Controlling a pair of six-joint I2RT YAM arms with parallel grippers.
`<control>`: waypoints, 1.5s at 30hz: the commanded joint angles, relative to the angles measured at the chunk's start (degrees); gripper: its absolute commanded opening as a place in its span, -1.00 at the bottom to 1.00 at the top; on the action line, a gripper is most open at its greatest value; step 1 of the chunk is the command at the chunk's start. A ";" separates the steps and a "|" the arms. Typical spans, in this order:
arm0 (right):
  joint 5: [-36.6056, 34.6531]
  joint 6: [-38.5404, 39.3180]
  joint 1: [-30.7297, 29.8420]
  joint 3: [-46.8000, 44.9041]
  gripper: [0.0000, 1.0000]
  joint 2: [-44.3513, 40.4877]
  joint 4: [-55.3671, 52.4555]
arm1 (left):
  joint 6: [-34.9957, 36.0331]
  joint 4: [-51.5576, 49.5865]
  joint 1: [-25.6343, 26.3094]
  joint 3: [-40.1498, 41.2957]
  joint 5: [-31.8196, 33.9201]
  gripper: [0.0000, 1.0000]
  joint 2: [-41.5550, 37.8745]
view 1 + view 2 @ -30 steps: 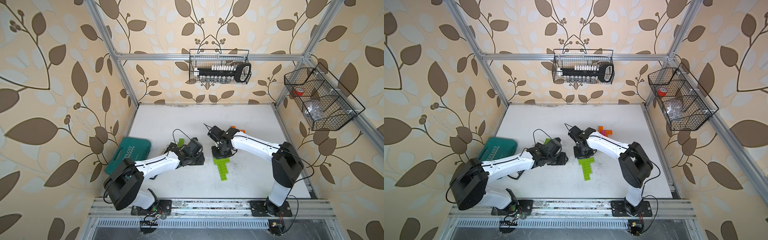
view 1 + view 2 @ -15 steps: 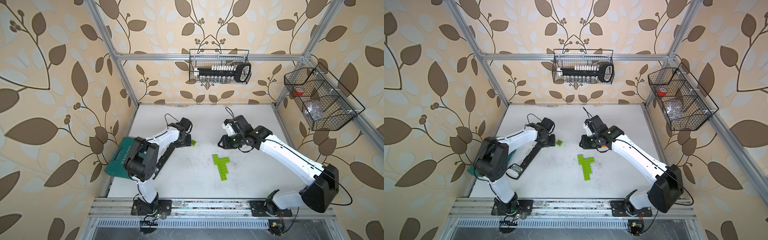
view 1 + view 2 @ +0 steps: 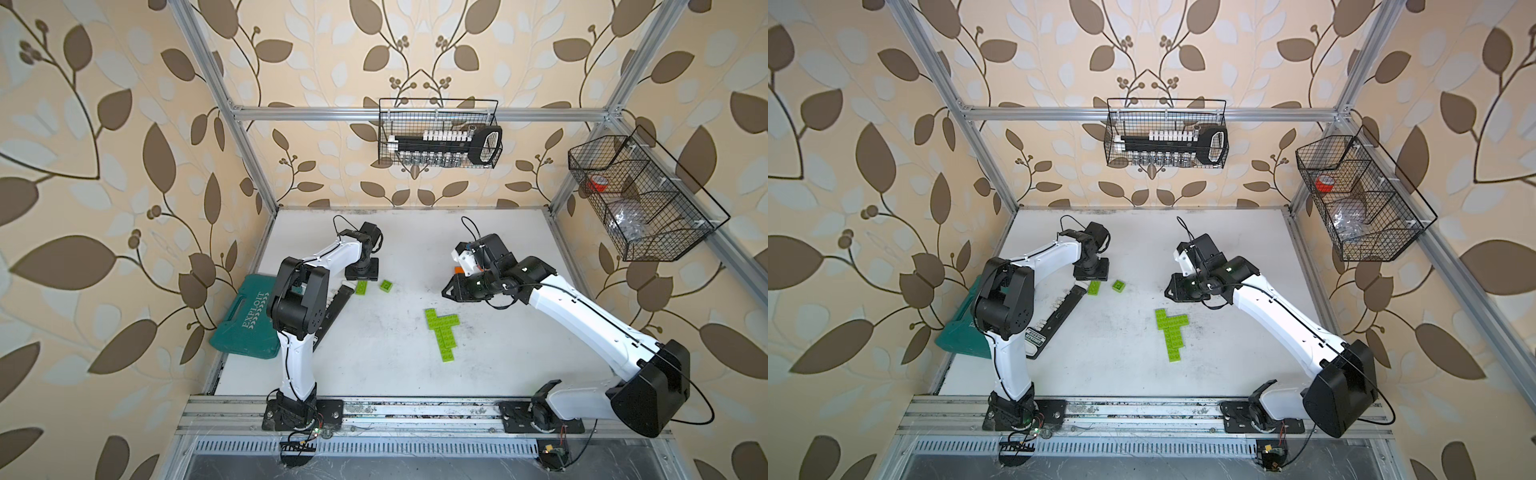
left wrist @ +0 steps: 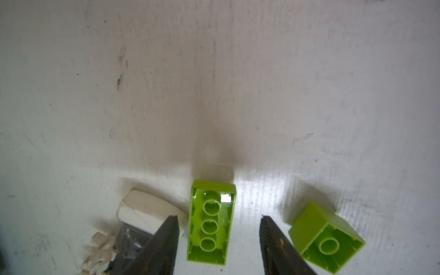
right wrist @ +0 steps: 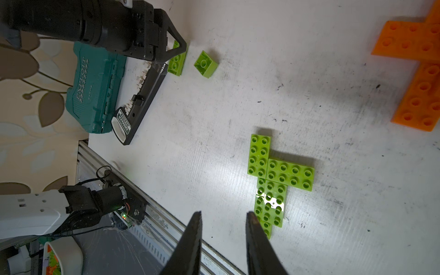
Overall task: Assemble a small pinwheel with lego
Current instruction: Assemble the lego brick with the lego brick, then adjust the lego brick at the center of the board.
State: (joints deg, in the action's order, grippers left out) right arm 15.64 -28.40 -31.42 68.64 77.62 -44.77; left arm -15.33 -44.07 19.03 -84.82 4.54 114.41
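- Nearest you, the lime-green assembly [image 3: 442, 332] is lying flat on the table [image 3: 374, 374], studs up. Its long axis is running near to far, with a cross arm sticking out toward the right arm's side at its far end.
- Just beyond it, your right gripper [image 5: 223, 213] is hanging above the table, jaws standing apart with nothing between them.
- Over on the left, your left gripper [image 4: 217, 217] is reaching down around the oblong lime brick [image 4: 210, 220], jaws spread and touching neither flank. The brick is lying hollow side up, its long axis running along the fingers.
- Just beside it, the square green brick [image 4: 326, 238] is sitting askew, its hollow underside showing.
- Farthest back, the orange assembly [image 5: 419, 71] is lying studs up, with the right wrist hiding most of it in both top views.
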 commanded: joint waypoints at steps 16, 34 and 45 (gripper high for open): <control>1.24 -0.03 0.46 -2.18 -0.47 0.12 -0.49 | 2.25 -4.36 -0.57 -4.14 -2.85 -0.12 5.09; -7.91 -4.78 6.83 -5.97 -0.12 -15.24 11.21 | -1.65 2.13 -0.57 3.21 -17.34 -0.47 -20.55; 3.75 -5.28 12.17 4.54 0.96 -13.53 20.70 | -15.53 28.45 -0.24 1.19 -45.12 -0.56 -37.36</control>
State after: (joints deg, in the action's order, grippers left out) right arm 12.08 -33.78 -19.79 69.06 62.17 -25.71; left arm -24.67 -25.71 18.70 -82.35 -30.50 77.23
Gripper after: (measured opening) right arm 0.963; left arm 0.333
